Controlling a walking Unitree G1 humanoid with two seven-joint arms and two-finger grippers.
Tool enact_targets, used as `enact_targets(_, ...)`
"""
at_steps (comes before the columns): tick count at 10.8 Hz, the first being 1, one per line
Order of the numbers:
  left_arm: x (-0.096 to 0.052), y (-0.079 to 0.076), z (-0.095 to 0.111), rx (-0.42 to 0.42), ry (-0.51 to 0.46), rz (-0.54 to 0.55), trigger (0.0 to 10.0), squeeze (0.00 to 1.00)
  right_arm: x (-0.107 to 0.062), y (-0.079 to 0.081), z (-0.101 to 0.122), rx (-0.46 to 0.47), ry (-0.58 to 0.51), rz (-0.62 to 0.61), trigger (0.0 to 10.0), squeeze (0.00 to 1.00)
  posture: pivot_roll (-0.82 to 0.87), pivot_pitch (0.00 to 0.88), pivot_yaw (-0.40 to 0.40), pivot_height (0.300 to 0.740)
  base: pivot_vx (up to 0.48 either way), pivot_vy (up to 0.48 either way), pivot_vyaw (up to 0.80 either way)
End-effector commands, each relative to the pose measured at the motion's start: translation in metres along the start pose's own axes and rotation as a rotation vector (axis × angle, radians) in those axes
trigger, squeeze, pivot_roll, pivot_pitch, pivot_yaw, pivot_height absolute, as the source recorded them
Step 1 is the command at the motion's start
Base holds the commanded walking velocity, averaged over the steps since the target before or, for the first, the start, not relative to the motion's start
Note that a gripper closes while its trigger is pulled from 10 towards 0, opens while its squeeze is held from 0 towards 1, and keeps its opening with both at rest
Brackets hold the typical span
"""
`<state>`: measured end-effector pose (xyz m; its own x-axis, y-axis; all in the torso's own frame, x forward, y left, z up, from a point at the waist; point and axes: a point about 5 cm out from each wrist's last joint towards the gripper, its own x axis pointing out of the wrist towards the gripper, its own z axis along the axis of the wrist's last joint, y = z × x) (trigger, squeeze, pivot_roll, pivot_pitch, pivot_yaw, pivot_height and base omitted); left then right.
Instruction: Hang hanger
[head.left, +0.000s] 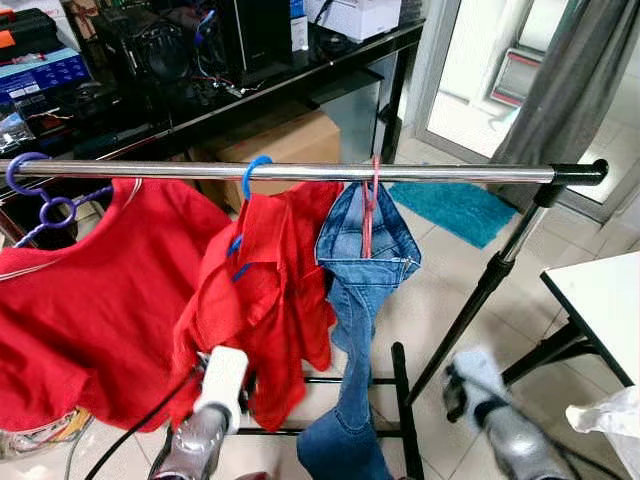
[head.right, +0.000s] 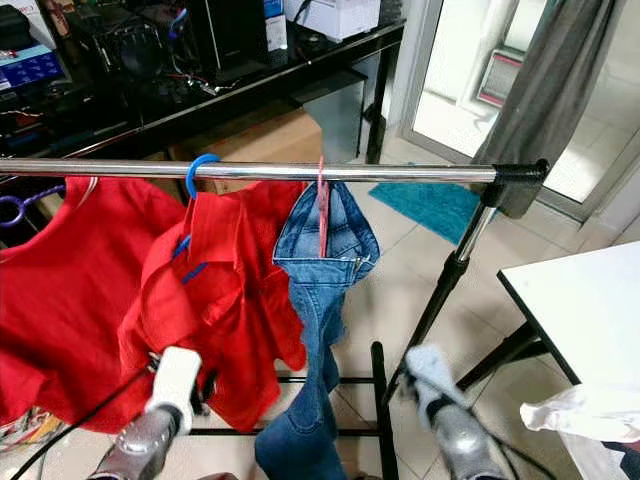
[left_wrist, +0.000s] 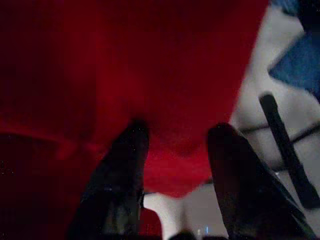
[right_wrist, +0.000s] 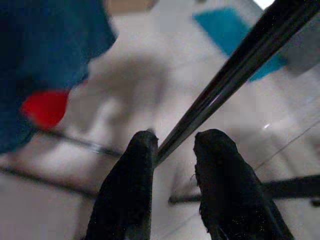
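Hanging low, left hand fingers apart in front of the red shirt, right hand also spread near the rack's slanted pole, blue hanger hooked on the rail, no readable labels.

A teal mat lies on the tiled floor to the right of a cardboard box, a grey curtain hangs right, and a white surface stands nearby.

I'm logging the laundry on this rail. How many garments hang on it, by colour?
Red garments: 2, a red T-shirt and a red top on the blue hanger.
Blue garments: 1, the jeans.
Total: 3 on the rail.
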<state>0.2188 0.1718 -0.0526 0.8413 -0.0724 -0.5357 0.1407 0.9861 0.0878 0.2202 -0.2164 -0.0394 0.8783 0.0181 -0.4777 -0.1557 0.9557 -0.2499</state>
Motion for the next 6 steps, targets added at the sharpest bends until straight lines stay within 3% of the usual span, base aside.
enact_targets(1,0.001,0.005,0.007,-0.014,-0.041,0.037,10.0,0.0,-0.001,-0.004,0.005,0.016,-0.053,-0.032,10.0,0.0,0.1,0.013,0.034,0.74,0.0,0.0,0.0)
enact_targets(4,0.001,-0.003,0.007,-0.029,-0.051,0.003,10.0,0.0,-0.001,-0.007,0.011,-0.019,-0.108,-0.088,10.0,0.0,0.1,0.018,0.02,0.74,0.0,0.0,0.0)
enact_targets(5,0.0,-0.021,-0.006,-0.049,0.062,-0.124,10.0,0.0,-0.002,-0.008,0.007,-0.048,-0.072,-0.085,10.0,0.0,0.1,0.019,0.014,0.74,0.0,0.0,0.0)
enact_targets(6,-0.005,-0.025,-0.021,0.016,0.162,-0.156,10.0,0.0,-0.003,-0.003,-0.004,-0.074,0.006,-0.044,10.0,0.0,0.1,0.02,0.012,0.74,0.0,0.0,0.0)
